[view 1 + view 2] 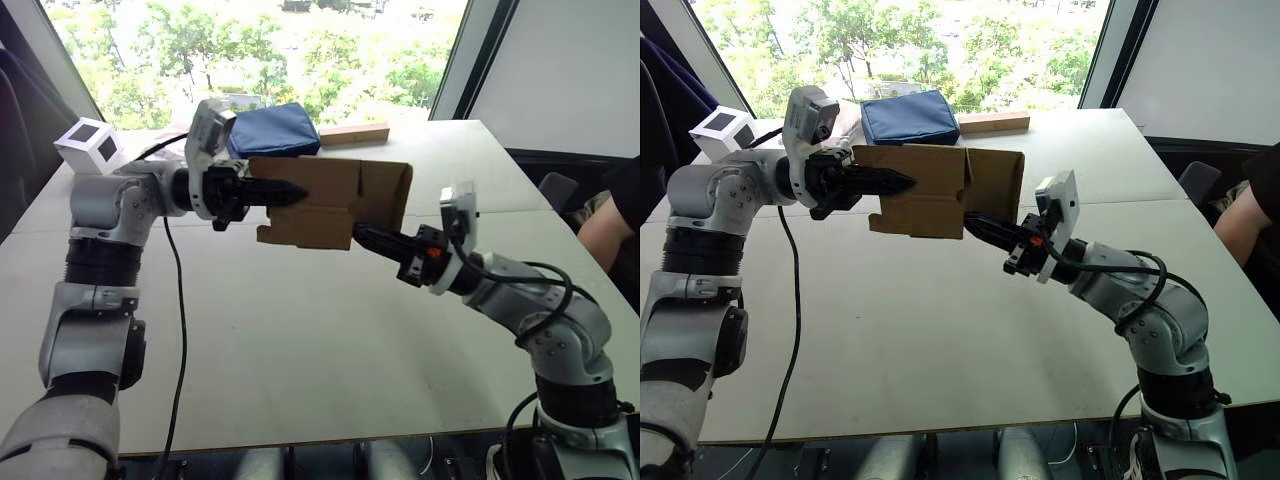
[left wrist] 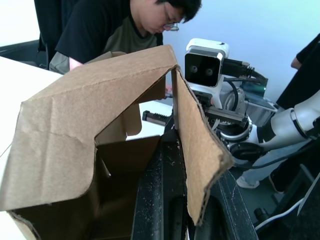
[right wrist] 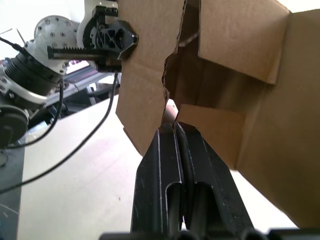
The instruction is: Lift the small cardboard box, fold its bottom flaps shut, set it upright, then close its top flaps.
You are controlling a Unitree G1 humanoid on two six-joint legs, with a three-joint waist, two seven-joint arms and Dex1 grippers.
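I have the small cardboard box [image 1: 940, 195] held up in the air over the far middle of the white table [image 1: 940, 330], lying on its side between my two arms, well clear of the tabletop. My left gripper [image 1: 902, 182] reaches in from the left with its fingers pinched narrow on the box's wall, one finger inside and one outside as far as the left wrist view shows. My right gripper [image 1: 975, 222] comes up from the near right, its fingers pressed together with nothing between them, the tips pushing at the bottom flaps [image 3: 212, 127] on the box's right end. Those flaps look only partly folded, with one wide flap [image 1: 993, 185] sticking out. I judge the fold is midway, so I would keep the left grip firm and steady, push each flap at its middle, and press slowly so the box does not twist out of the hold.
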